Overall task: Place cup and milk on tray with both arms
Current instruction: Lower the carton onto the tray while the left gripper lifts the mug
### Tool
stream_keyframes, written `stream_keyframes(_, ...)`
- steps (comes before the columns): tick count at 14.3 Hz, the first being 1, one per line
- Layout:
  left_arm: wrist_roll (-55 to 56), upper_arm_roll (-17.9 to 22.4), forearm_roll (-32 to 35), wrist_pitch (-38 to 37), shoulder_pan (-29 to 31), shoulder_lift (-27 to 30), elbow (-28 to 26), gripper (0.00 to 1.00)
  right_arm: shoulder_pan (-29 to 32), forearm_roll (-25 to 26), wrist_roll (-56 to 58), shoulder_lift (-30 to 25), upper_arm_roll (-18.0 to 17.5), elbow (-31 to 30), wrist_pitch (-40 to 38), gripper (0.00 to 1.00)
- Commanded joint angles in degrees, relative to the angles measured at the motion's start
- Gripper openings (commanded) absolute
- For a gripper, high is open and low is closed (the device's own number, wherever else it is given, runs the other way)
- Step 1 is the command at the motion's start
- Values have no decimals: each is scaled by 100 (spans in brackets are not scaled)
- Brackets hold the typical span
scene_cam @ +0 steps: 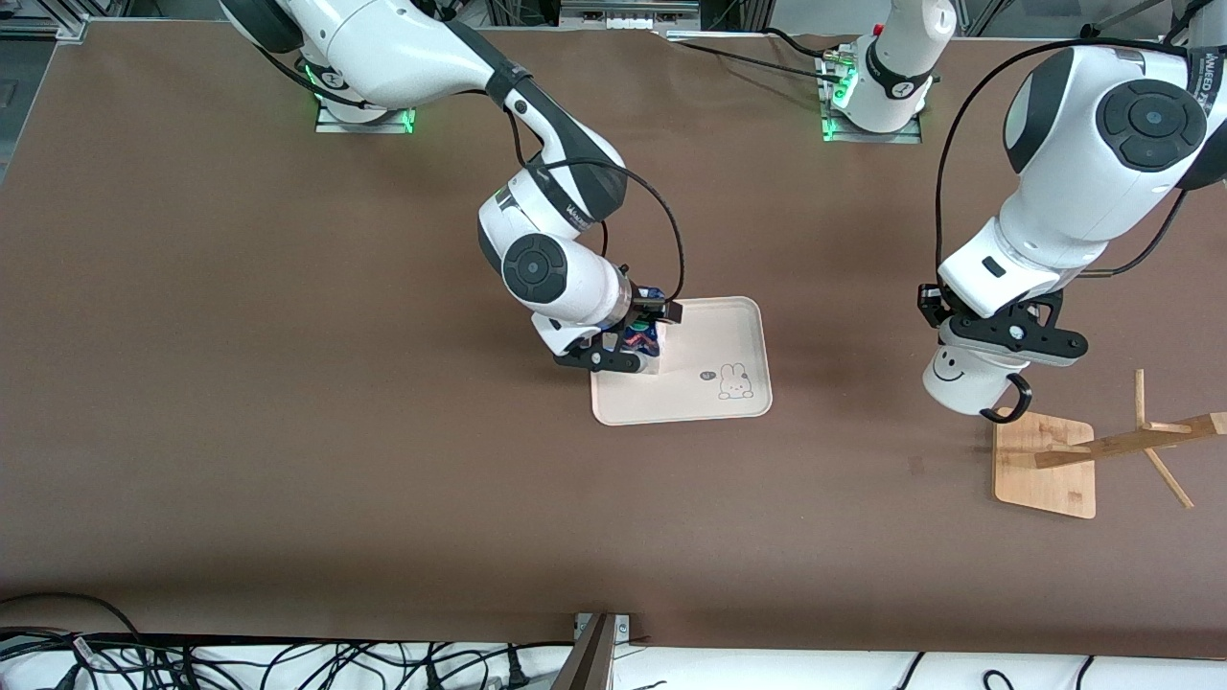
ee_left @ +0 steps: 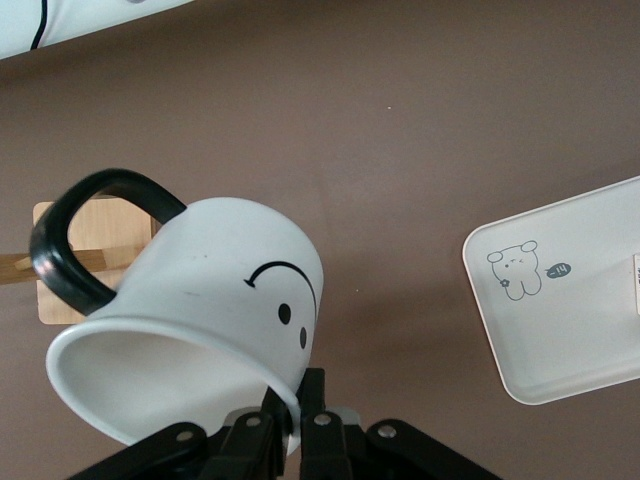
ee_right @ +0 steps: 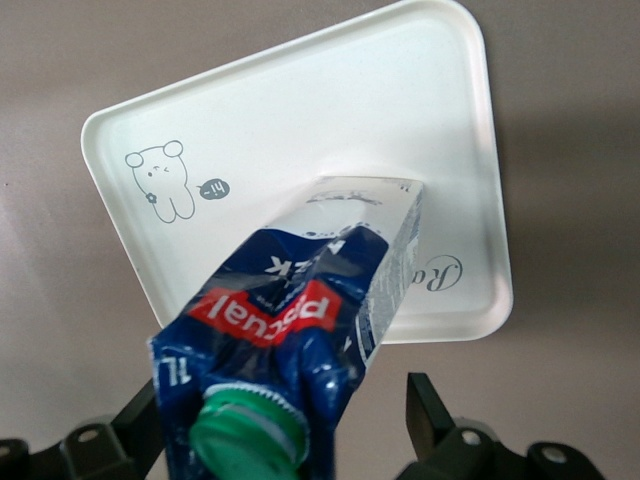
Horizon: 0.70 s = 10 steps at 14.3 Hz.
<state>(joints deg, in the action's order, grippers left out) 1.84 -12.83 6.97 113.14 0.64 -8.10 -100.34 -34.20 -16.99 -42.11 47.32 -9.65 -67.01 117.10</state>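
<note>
A: Start with the front view. How far along does it look?

B: About half, I judge. The right tool point(scene_cam: 628, 347) is low at the tray point(scene_cam: 738, 321), at the rim toward the right arm's end, with the milk carton point(scene_cam: 640, 337) under it, mostly hidden by the wrist. The left tool point(scene_cam: 1002, 337) is up over the bare tabletop point(scene_cam: 288, 431) near the bamboo rack base point(scene_cam: 1045, 465), well apart from the tray, carrying the smiley mug point(scene_cam: 959, 374) with its black handle point(scene_cam: 1011, 401) toward the rack.

A: So the mug has yet to travel?

B: Yes, the whole way to the tray is left for it, and the right arm's grip has yet to come away.

A: What does the left wrist view add?

B: The grip itself. The left tool point(ee_left: 295, 425) is clamped on the mug point(ee_left: 220, 300) at its rim, one finger inside and one outside, the mug tipped with its mouth toward the camera. The tray's bunny corner point(ee_left: 560, 300) lies off to one side, empty there.

A: And the right wrist view?

B: What the front view hides: the carton point(ee_right: 330, 280) stands with its base on the tray point(ee_right: 300, 130), beside the "Rabbit" script point(ee_right: 440, 275), the green cap point(ee_right: 245, 435) nearest the camera. The fingers point(ee_right: 425, 410) of the right tool point(ee_right: 285, 425) stand apart; the one in clear sight is off the carton's side. I judge the milk is set down and let go, or nearly so.
</note>
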Motion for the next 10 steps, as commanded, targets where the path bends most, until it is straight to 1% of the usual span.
stream_keyframes(1, 45, -105, -82, -231, -46, -218, 340, 0, 9, -23, 71, -240, 16, -58, -55, 100)
stream_keyframes(2, 45, -167, -90, -240, -73, -253, 392, 0, 36, -15, 62, -310, 25, -49, -143, 100)
stream_keyframes(5, 45, -185, -143, -240, -161, -429, 384, 0, 53, 82, 62, -740, 113, -49, -520, 100)
stream_keyframes(6, 53, -290, -126, -240, -222, -534, 366, 0, 62, 82, 62, -924, 182, -40, -696, 100)
stream_keyframes(8, 45, -334, -117, -231, -388, -727, 349, 0, 62, 82, 97, -1346, 533, -31, -1178, 100)
stream_keyframes(10, 62, -335, -125, -222, -608, -947, 357, 0, 71, 82, 176, -1680, 963, -14, -1679, 100)
